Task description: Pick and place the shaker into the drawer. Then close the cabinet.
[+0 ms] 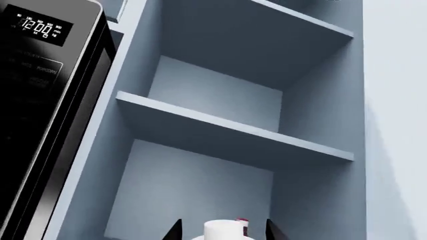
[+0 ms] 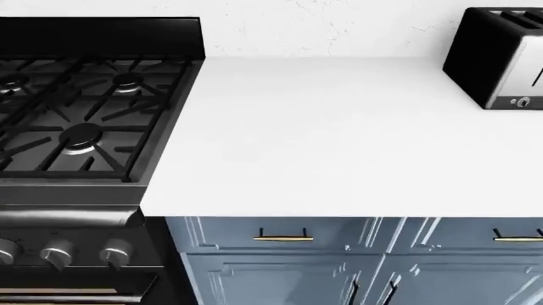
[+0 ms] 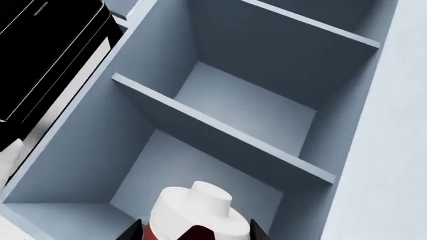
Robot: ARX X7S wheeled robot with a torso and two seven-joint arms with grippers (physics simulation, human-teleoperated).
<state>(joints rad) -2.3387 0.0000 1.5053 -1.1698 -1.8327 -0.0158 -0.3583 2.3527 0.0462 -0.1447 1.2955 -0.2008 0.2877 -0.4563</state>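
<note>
The right jaws are seen as two dark tips set close on either side of the shaker (image 3: 193, 210), a smooth white rounded body with a stubby cap and a red patch; whether it is gripped cannot be told, the contact being cut off. In the left wrist view the left jaws are held apart, with gaps shown to the white cylinder between them. Behind the shaker, matte blue-grey open shelves (image 1: 227, 130) are seen, with a glossy black microwave (image 1: 40, 100) beside them. A plain white worktop (image 2: 339, 140) is carried on the cabinet (image 2: 339, 267), its panelled drawer (image 2: 220, 235) shut.
</note>
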